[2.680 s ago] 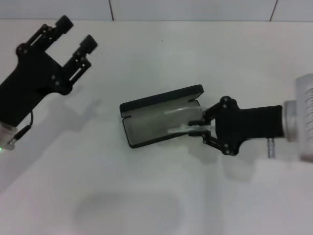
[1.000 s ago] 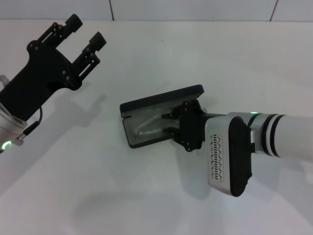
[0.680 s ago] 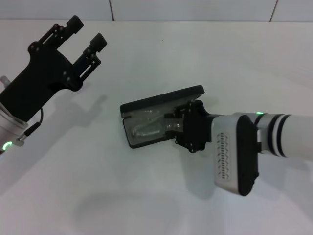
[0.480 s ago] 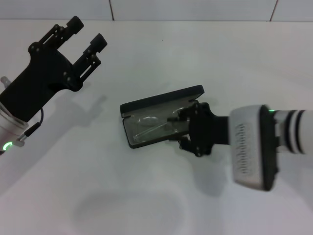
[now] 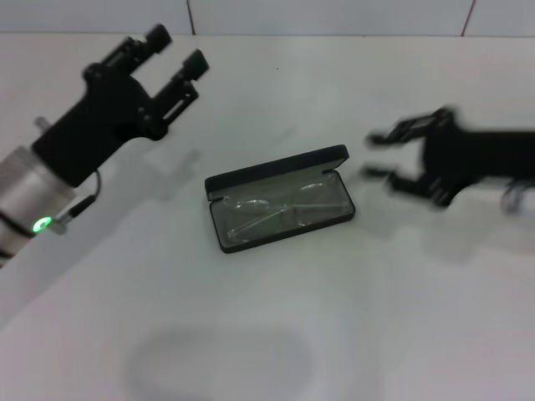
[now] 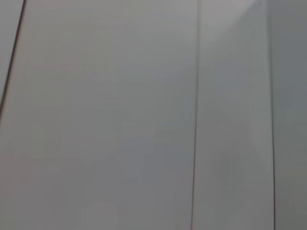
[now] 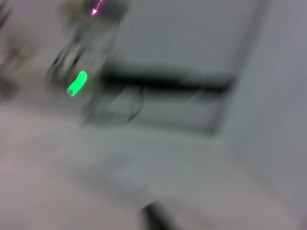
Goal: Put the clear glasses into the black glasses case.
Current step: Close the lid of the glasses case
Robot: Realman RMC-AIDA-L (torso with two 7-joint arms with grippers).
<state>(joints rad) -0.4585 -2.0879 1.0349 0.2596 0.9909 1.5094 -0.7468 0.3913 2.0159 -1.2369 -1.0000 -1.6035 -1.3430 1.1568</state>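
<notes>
The black glasses case (image 5: 224, 241) lies open at the middle of the white table, its lid (image 5: 276, 171) tipped back on the far side. The clear glasses (image 5: 280, 213) lie inside it on the grey lining, folded. My right gripper (image 5: 378, 156) is to the right of the case, apart from it, open and holding nothing; it is smeared by motion. My left gripper (image 5: 174, 48) hangs high at the far left, open and holding nothing. The wrist views show none of these things clearly.
A tiled wall (image 5: 334, 17) runs along the table's far edge. A faint oval shadow (image 5: 221, 359) lies on the near part of the white table (image 5: 276, 317).
My right gripper let go of the glasses in the case and pulled back to the right. The left arm shifted a little to the right and farther back.
</notes>
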